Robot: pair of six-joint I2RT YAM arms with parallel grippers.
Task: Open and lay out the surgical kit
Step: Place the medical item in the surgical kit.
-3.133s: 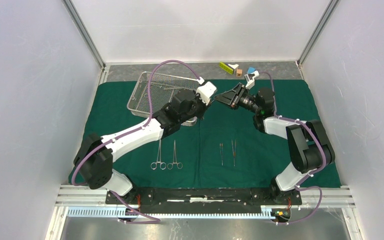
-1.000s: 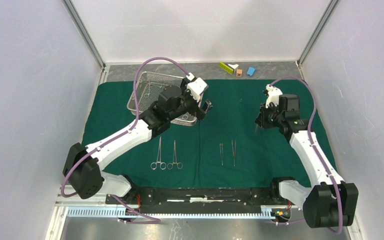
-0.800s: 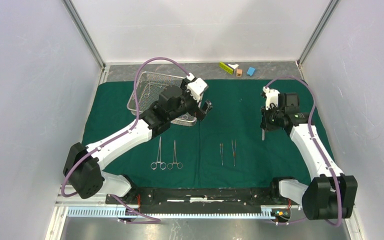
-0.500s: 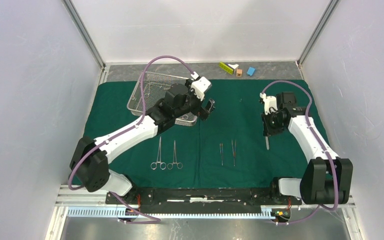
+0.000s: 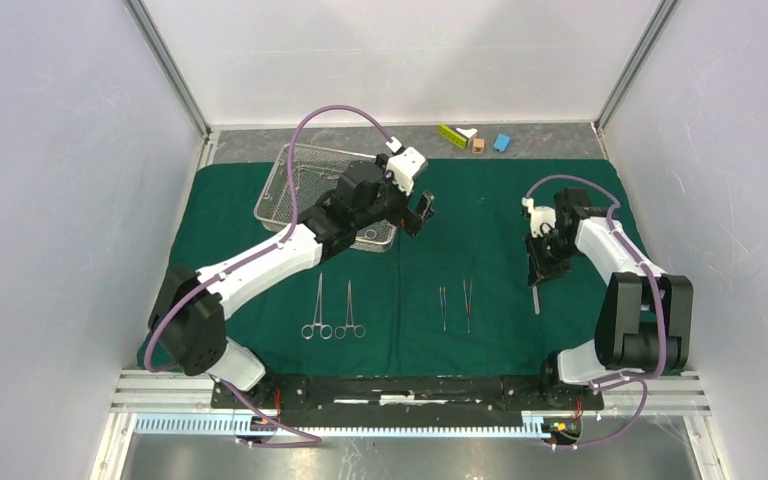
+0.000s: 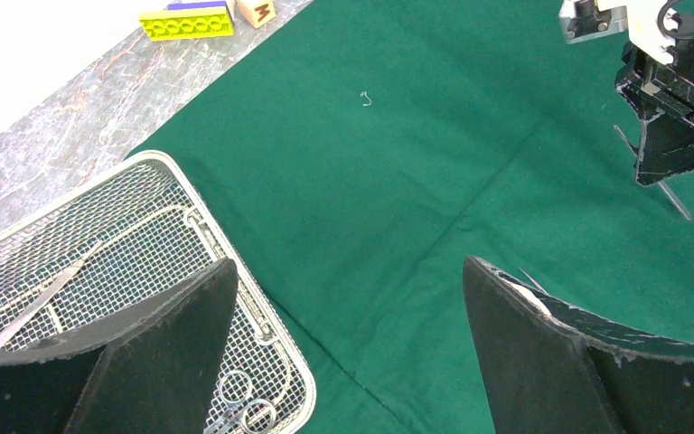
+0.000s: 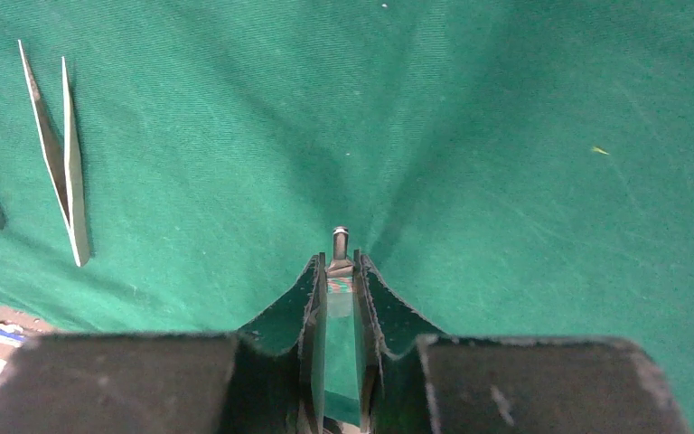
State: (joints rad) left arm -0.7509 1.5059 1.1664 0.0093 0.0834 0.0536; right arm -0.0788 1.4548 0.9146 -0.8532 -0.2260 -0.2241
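The dark green cloth (image 5: 480, 215) of the surgical kit lies spread flat. On its far left stands the wire-mesh tray (image 5: 300, 170), with steel instruments inside (image 6: 38, 303) and ring handles (image 6: 239, 400) at its near corner. Two ring-handled clamps (image 5: 332, 310) and two tweezers (image 5: 456, 304) lie in a row near the front. My left gripper (image 5: 424, 212) hovers wide open over bare cloth just right of the tray, with nothing between its fingers (image 6: 163, 353). My right gripper (image 5: 537, 278) is low over the cloth, shut on a slim steel instrument (image 7: 340, 242) whose end points toward the front edge (image 5: 536, 300).
Small yellow-green (image 5: 451, 134), brown (image 5: 478, 144) and blue (image 5: 502, 142) blocks sit on the grey table strip beyond the cloth. White walls close in on both sides. The tweezers (image 7: 56, 149) lie a short way left of my right gripper.
My right arm has swung toward the front edge and lowered, carrying the slim instrument down to the cloth right of the tweezers. My left gripper stayed almost in place and opened.
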